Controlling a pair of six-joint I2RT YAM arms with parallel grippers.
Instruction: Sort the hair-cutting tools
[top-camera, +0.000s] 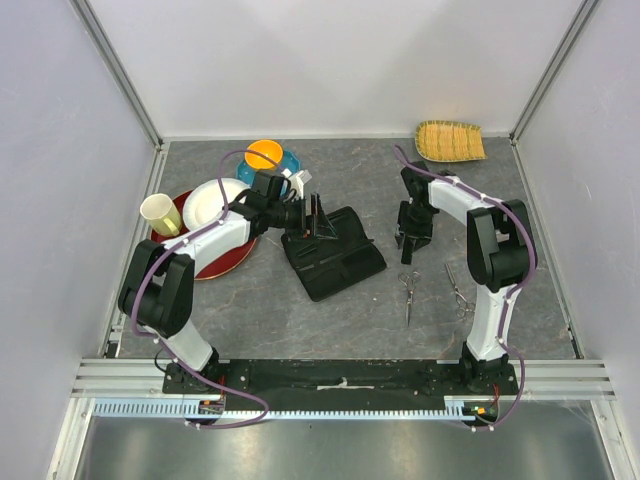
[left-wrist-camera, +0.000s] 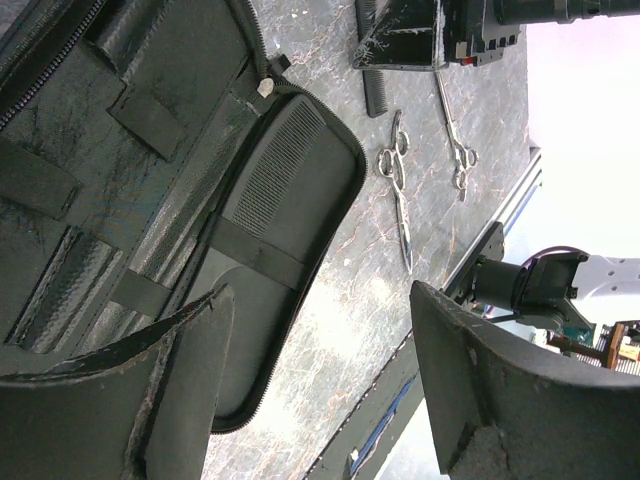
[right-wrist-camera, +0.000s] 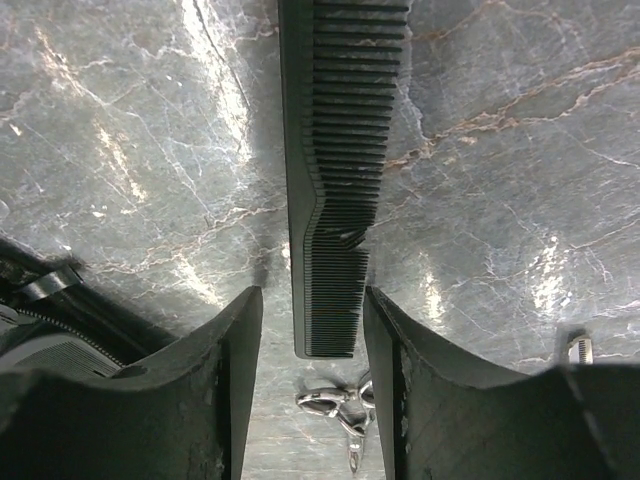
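A black comb (right-wrist-camera: 330, 200) lies flat on the table, its near end between the open fingers of my right gripper (right-wrist-camera: 312, 330), with a gap on each side. In the top view that gripper (top-camera: 410, 243) hides part of the comb. Two silver scissors (top-camera: 408, 291) (top-camera: 458, 290) lie just in front of it; one pair's handles (right-wrist-camera: 345, 408) show past the comb's end. My left gripper (top-camera: 318, 218) is open and empty over the open black zip case (top-camera: 335, 258). A ribbed comb-like piece (left-wrist-camera: 283, 165) lies under a strap in the case. The left wrist view also shows both scissors (left-wrist-camera: 398, 190) (left-wrist-camera: 455, 135).
At the back left are a red plate (top-camera: 235, 262), a white bowl (top-camera: 210, 203), a yellow cup (top-camera: 160, 214) and a blue bowl (top-camera: 285, 163) holding an orange item (top-camera: 264, 153). A woven basket (top-camera: 450, 140) stands at the back right. The case's corner (right-wrist-camera: 40, 335) lies left of my right gripper.
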